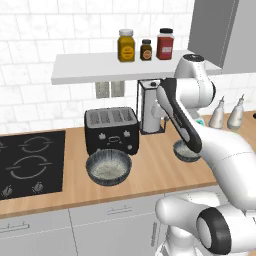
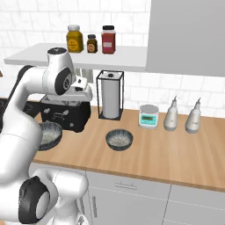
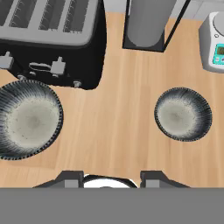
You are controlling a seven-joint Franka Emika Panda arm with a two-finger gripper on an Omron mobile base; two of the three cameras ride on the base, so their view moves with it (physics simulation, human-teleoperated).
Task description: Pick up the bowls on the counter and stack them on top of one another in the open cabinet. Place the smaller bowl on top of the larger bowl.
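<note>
The long light-brown wooden counter (image 2: pixel 176 149) carries both round dark grey bowls with rough ribbed walls and pale speckled insides. The wide larger bowl (image 1: pixel 108 168) sits just in front of the black four-slot toaster (image 1: pixel 111 130), close to its front face, with the black cooktop (image 1: pixel 30 162) off to its left. The clearly smaller bowl (image 2: pixel 119 139) stands well apart from it on bare wood, in front of the black wire-framed paper towel holder (image 2: pixel 110 94) and near the small white kitchen scale with a teal display (image 2: pixel 149 116); two pale grey pointed-top bottles (image 2: pixel 182 115) stand beyond the scale. Above the counter, the flat pale grey-white wall shelf, the open cabinet (image 1: pixel 90 67), holds three spice jars (image 1: pixel 145 45) towards its right part, beside the tall grey closed cupboard (image 2: pixel 189 35). The white arm's two-finger gripper (image 3: pixel 106 179) hangs above the counter between the two bowls, looking straight down; in the hand view the larger bowl (image 3: pixel 27 119) lies to the left and the smaller bowl (image 3: pixel 183 114) to the right. The dark fingertips (image 3: pixel 70 178) stand apart with nothing between them, and the gripper touches neither bowl.
</note>
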